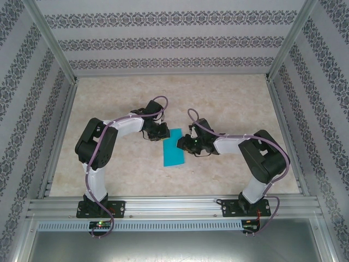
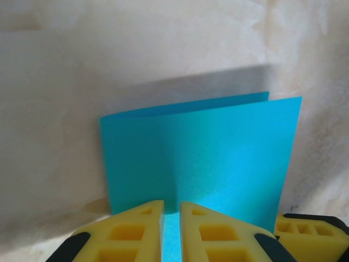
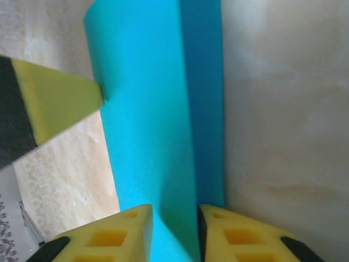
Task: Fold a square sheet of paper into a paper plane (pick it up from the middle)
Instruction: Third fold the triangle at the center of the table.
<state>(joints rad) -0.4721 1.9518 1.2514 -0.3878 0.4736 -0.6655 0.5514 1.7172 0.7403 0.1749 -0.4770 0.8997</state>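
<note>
Right tool at bottom centre: two yellow fingers close on the teal sheet of paper between them. The sheet runs top to bottom, folded; a darker teal layer shows as a strip along its right side. One left tool finger, yellow with black backing, enters from the left edge, its tip at the sheet's left edge. Beige mottled table lies right and lower left.

Left arm, right arm inward, jaws partly open
</note>
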